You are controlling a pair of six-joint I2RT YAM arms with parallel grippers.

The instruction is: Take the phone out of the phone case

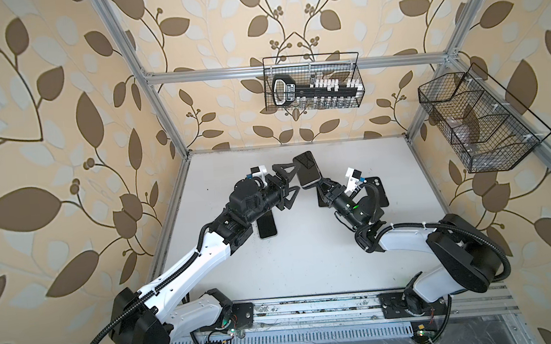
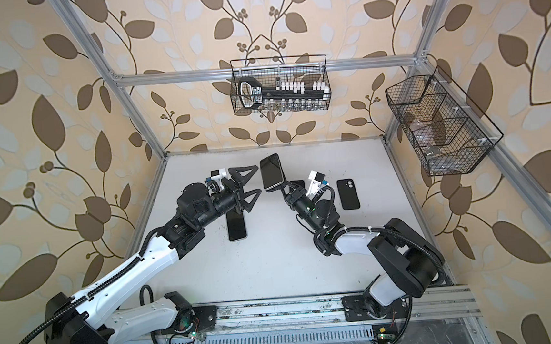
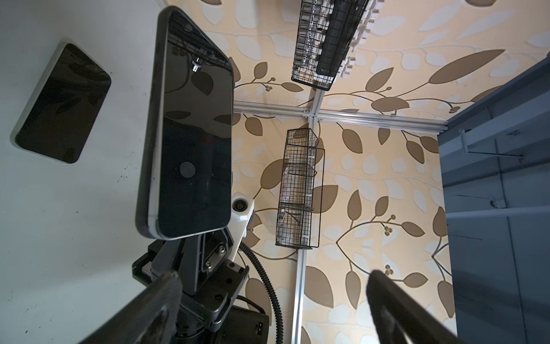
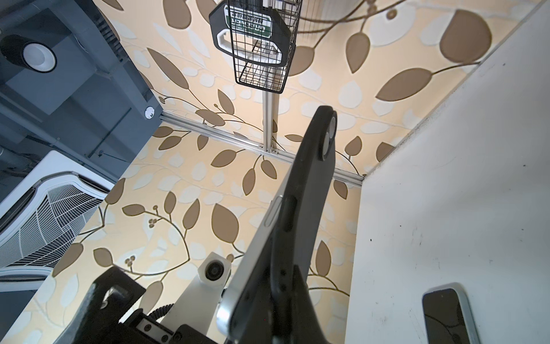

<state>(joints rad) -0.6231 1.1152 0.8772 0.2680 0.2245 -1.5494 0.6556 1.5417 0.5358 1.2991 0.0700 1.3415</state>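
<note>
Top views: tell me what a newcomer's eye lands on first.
The phone, partly in its black case, stands raised above the table, clamped at its lower end by the right gripper. The left gripper gapes open beside it. On the table lie a second phone under the left arm and another black case at right.

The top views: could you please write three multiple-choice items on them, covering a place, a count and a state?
1. Where is the loose black case? A flat on the table by the right arm; B leaning on the back wall; C on the front rail.
2. How many wire baskets hang on the walls? A one; B two; C four.
3. The left gripper is: A open; B shut, empty; C shut on a cable.
A, it lies on the white surface; B, the back-wall basket and the side-wall basket; A, its jaws stand apart beside the cased phone held by the right gripper.
</note>
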